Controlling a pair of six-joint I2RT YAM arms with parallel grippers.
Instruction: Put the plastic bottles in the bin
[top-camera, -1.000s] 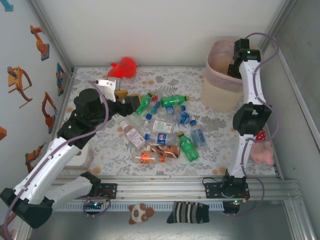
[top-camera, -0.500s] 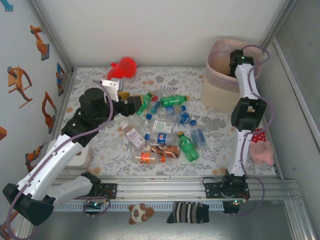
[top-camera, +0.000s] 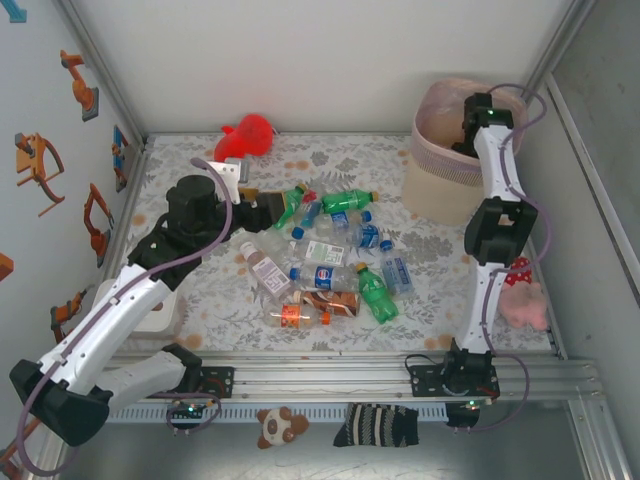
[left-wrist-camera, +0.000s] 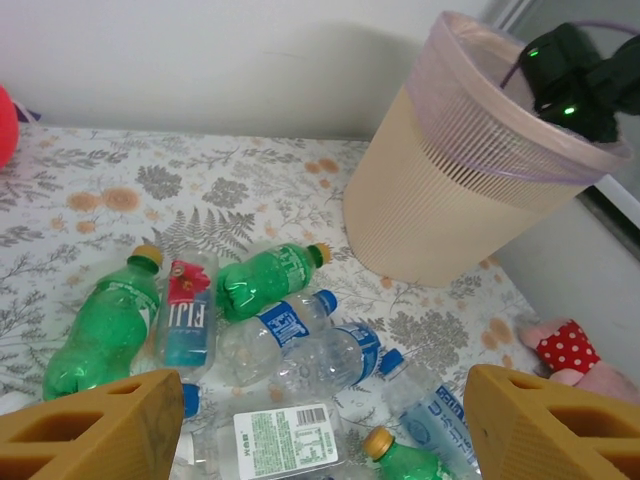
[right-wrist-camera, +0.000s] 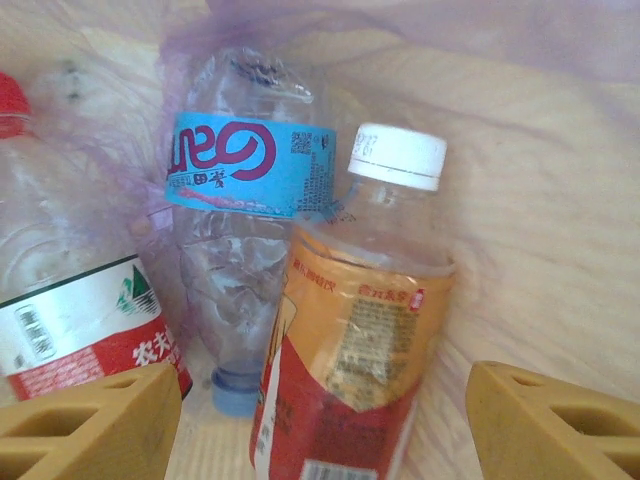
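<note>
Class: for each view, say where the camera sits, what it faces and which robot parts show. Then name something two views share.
Top external: above, behind the bases, looking down on the table; left arm and right arm show.
Left wrist: on that arm, facing past the bottles to the bin; left gripper shows.
Right wrist: at the bin's mouth, looking at bottles inside; right gripper shows.
Shared: the bin, in top and left wrist.

The top camera looks down from high behind the table's (top-camera: 440, 300) near edge over the whole surface. The left wrist camera sits well above the table at the left, facing the scattered bottles (left-wrist-camera: 268, 281) and the far-right-corner bin (left-wrist-camera: 430, 210), both shared with the top view. The right wrist camera looks close-up into the bin.
</note>
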